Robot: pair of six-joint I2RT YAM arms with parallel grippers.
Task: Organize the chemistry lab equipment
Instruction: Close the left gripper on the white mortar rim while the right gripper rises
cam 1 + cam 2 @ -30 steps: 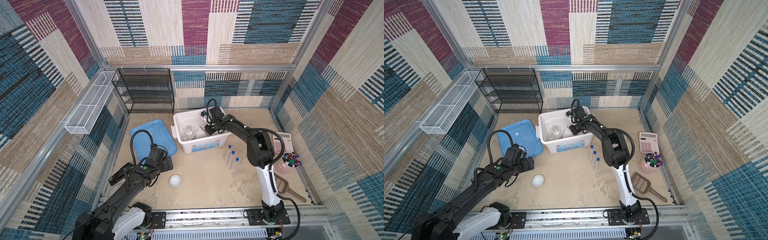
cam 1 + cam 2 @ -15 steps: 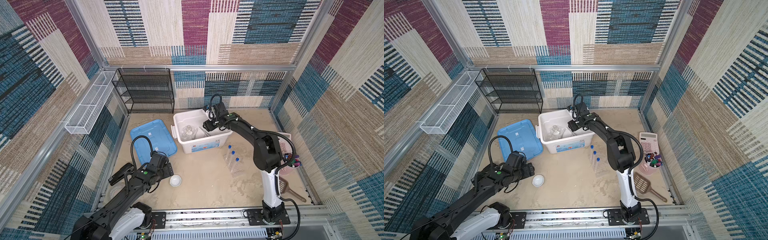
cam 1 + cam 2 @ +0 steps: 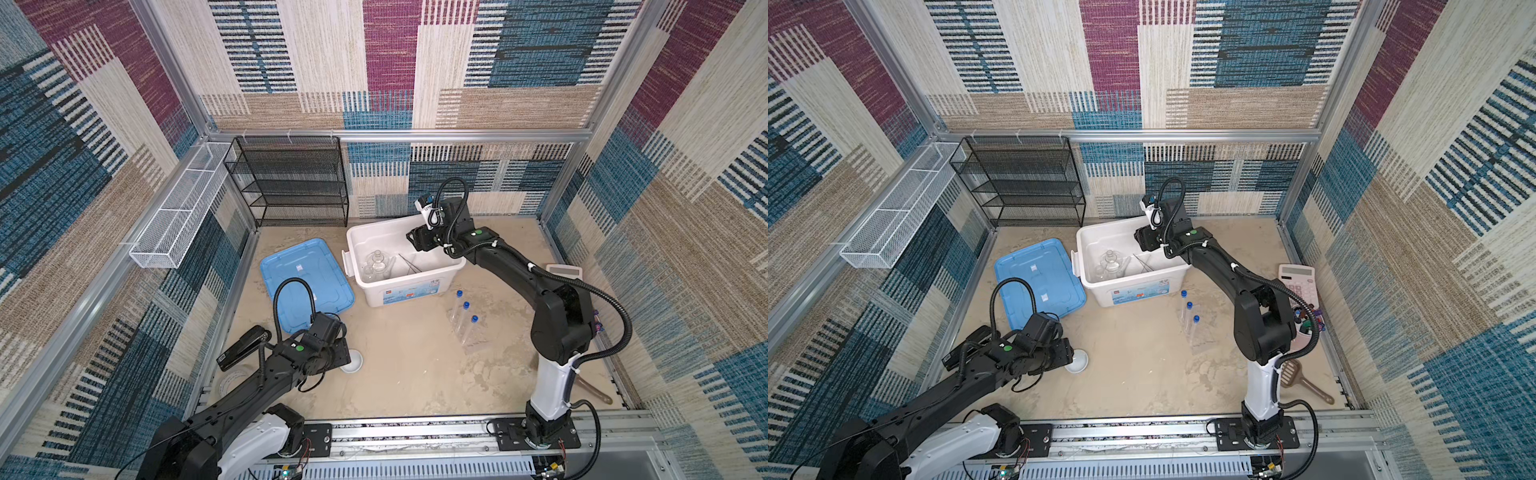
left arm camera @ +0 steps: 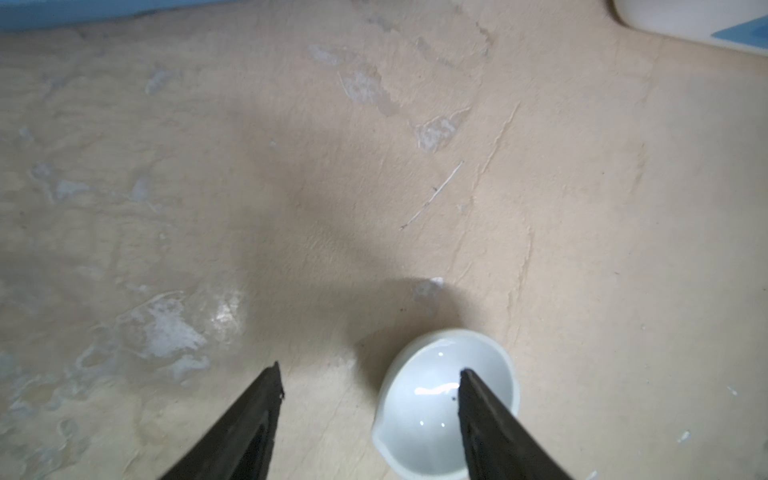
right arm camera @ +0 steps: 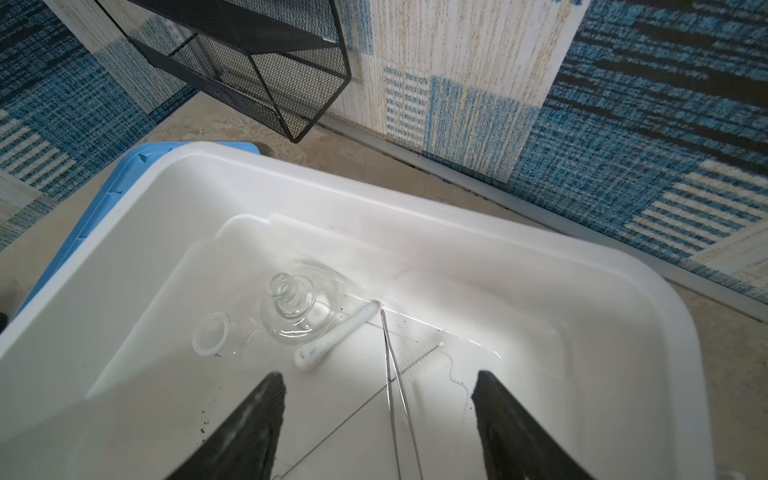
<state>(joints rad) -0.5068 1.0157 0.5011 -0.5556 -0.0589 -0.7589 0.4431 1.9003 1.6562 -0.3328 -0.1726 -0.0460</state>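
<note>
My left gripper (image 4: 370, 374) is open low over the floor. One finger (image 4: 482, 419) hangs over the inside of the small white bowl (image 4: 432, 399) and the other stands outside its rim. In both top views the bowl (image 3: 354, 362) (image 3: 1078, 360) sits just right of that gripper (image 3: 343, 353). My right gripper (image 5: 376, 382) is open and empty above the white bin (image 5: 415, 208). In the bin lie metal tweezers (image 5: 392, 374), a thin rod (image 5: 353, 415), a white pestle (image 5: 336, 336) and clear glassware. Three blue-capped tubes (image 3: 463, 316) lie on a clear tray (image 3: 476, 343).
A blue lid (image 3: 307, 278) lies left of the bin (image 3: 407, 291). A black wire rack (image 3: 291, 183) stands at the back wall and a white mesh basket (image 3: 178, 208) hangs on the left. A pink calculator (image 3: 1298, 282), marker cup (image 3: 1306, 322) and brown scoop (image 3: 1304, 382) sit at the right.
My left gripper has moved from beside the blue lid down to the white bowl, its jaws narrowing. My right gripper has opened over the bin.
</note>
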